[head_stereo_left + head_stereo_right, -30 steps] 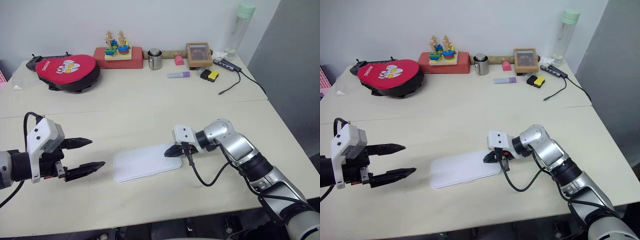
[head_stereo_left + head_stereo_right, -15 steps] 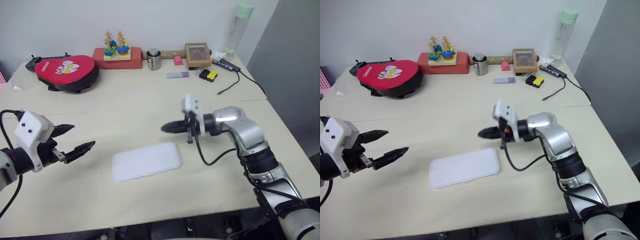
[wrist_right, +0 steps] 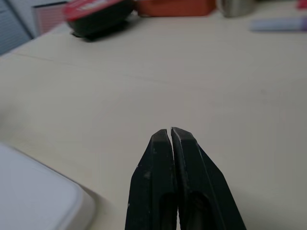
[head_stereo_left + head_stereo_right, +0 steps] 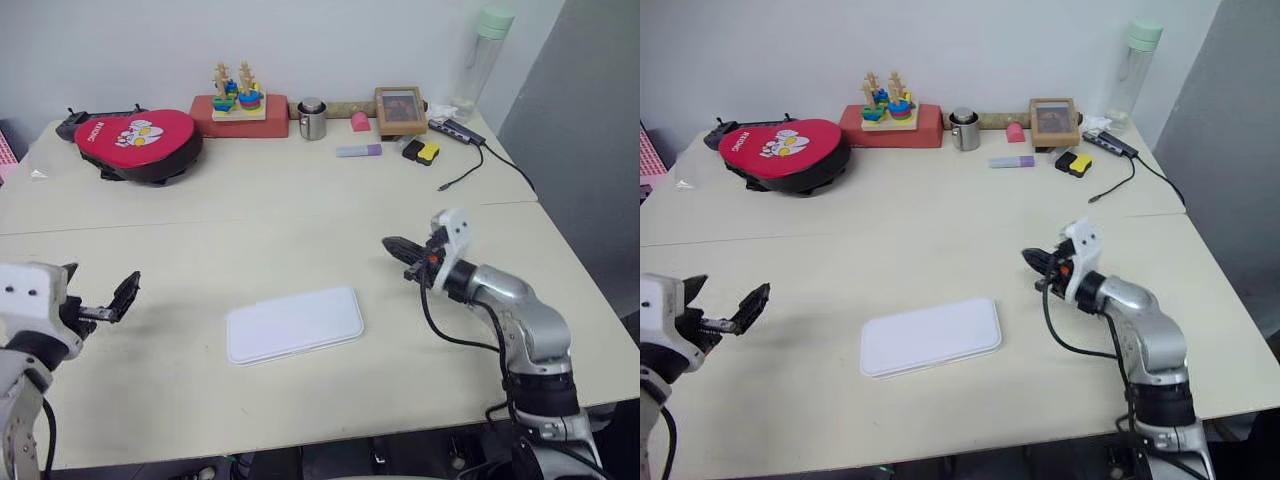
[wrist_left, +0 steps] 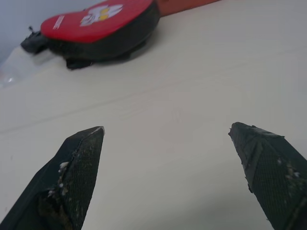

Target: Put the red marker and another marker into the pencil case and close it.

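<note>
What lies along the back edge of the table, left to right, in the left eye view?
Red pouch → red-brown block with the stacking toy → metal cup → small pink piece → picture frame → clear bottle with a green cap.

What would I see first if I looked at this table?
Probably the white pencil case, lying shut and flat in the middle of the near table with nothing around it. Next, the bright red pouch with cartoon animals at the far left, beside a colourful stacking toy by the wall. The left gripper is open; the right gripper is shut.
</note>
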